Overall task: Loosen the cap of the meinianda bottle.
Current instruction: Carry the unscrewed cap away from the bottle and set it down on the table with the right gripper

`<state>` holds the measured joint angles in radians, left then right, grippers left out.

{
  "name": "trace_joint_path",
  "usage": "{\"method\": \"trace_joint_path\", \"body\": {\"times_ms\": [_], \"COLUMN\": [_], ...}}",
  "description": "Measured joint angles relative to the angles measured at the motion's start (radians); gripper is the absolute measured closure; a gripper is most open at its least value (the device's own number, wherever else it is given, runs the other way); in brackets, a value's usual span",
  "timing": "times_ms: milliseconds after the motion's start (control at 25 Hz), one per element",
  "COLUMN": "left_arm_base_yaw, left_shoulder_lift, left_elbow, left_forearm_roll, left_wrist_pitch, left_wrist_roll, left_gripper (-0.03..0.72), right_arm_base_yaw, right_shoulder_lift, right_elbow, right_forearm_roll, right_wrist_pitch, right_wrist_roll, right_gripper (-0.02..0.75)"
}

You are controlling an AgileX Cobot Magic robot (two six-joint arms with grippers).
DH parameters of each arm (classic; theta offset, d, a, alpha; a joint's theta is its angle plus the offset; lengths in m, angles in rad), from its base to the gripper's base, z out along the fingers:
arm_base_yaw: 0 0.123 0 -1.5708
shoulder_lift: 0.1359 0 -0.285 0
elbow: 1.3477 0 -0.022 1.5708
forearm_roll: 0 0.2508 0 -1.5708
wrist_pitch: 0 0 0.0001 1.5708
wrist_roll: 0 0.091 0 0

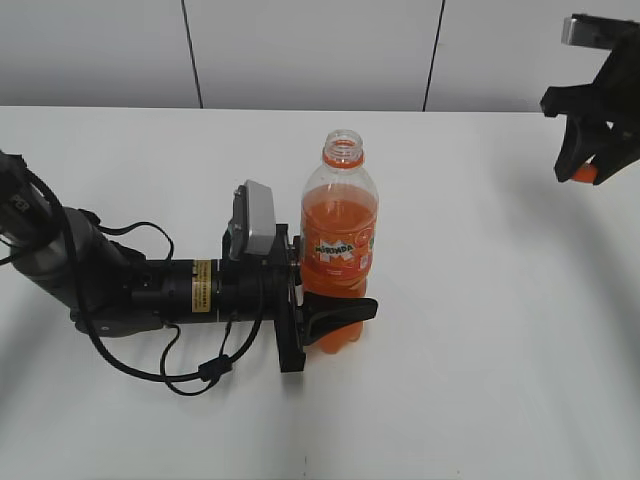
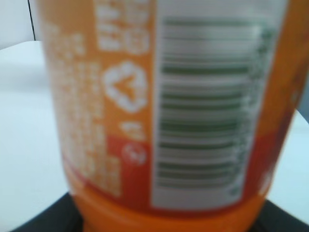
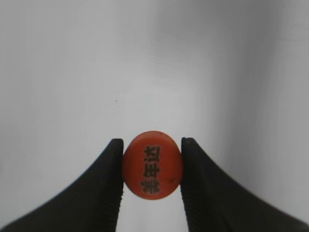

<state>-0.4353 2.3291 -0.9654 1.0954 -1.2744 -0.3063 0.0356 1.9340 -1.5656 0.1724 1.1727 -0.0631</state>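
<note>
The meinianda bottle (image 1: 340, 235) stands upright at the table's middle, its mouth (image 1: 343, 147) open with no cap on it. My left gripper (image 1: 335, 295) lies low along the table, shut on the bottle's lower body, one black finger (image 1: 345, 312) across the front. In the left wrist view the bottle's label (image 2: 169, 121) fills the frame, blurred, with my left gripper (image 2: 159, 223) dark at the bottom corners. The orange cap (image 3: 152, 165) with dark print is pinched between the black jaws of my right gripper (image 3: 152, 151). My right gripper (image 1: 587, 168) hangs high at the far right, holding the cap (image 1: 585, 173).
The white table (image 1: 480, 330) spreads around the bottle. The left arm's black body and cables (image 1: 150, 290) lie on the table left of the bottle. A white panelled wall (image 1: 300, 50) runs behind the table.
</note>
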Motion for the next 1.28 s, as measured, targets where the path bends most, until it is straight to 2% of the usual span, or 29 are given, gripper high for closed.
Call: {"method": "trace_joint_path", "body": {"times_ms": [600,760,1040,1080,1200,1280], "left_arm_base_yaw": [0.0,0.0,0.0,0.0,0.0,0.0], "left_shoulder_lift": [0.0,0.0,0.0,0.0,0.0,0.0], "left_elbow": [0.0,0.0,0.0,0.0,0.0,0.0], "left_forearm_roll": [0.0,0.0,0.0,0.0,0.0,0.0], "left_wrist_pitch": [0.0,-0.001,-0.001,-0.001,-0.001,-0.001], "left_wrist_roll": [0.0,0.0,0.0,0.0,0.0,0.0], "left_gripper": [0.305,0.305,0.305,0.305,0.305,0.305], "right_arm_base_yaw": [0.0,0.0,0.0,0.0,0.0,0.0], "right_shoulder_lift": [0.287,0.31,0.31,0.31,0.31,0.307], "right_elbow": [0.0,0.023,0.027,0.027,0.027,0.027], "right_forearm_roll": [0.0,0.0,0.0,0.0,0.004,0.004], "right_wrist_pitch": [-0.19,-0.246,-0.259,-0.259,-0.26,-0.261], "right_wrist_roll": [-0.031,-0.034,-0.034,-0.034,-0.034,-0.034], "right_gripper": [0.468,0.468,0.464,0.437,0.28,0.214]}}
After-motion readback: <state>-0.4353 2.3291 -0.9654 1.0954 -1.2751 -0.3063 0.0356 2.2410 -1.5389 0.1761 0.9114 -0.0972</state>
